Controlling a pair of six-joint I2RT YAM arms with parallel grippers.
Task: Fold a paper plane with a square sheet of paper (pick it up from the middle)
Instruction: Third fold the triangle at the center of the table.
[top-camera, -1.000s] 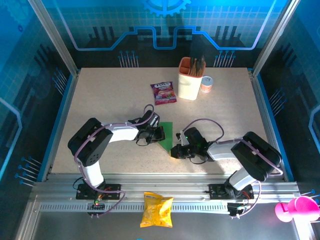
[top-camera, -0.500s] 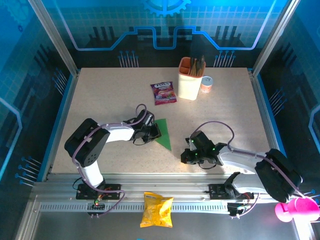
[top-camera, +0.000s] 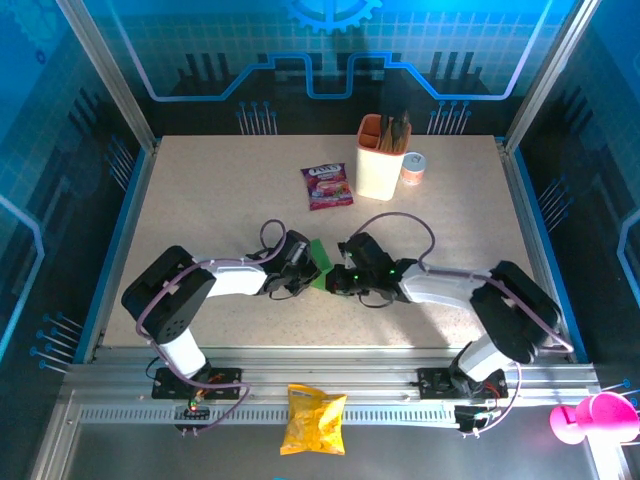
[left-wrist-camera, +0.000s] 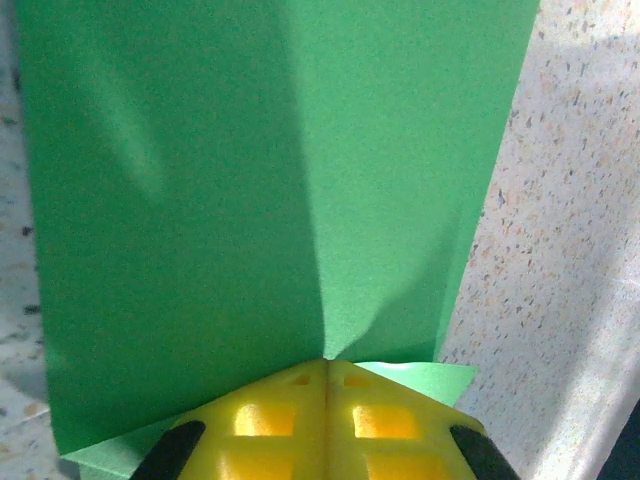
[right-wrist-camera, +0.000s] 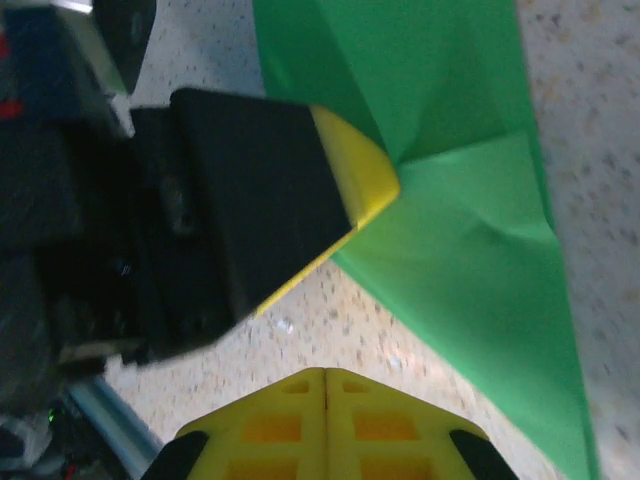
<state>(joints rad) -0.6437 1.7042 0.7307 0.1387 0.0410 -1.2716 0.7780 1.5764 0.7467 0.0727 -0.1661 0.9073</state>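
Note:
The square sheet of paper is bright green and folded, lying mid-table; little of it shows between the two arms from above. In the left wrist view the paper spreads wide with a crease running up from my left gripper, whose yellow tips are shut and press on its near edge. Seen from above, the left gripper and right gripper nearly meet. The right gripper is shut over bare table, just short of the paper, with the left gripper's fingertip touching the sheet ahead.
A purple snack sachet, a cream holder and a small can stand at the back. A yellow crisp bag lies on the front rail, and a pink object sits at the far right.
My right arm swung out to the lower right, then came back left up to the paper. The left gripper slid slightly toward me over the sheet, which is now mostly covered.

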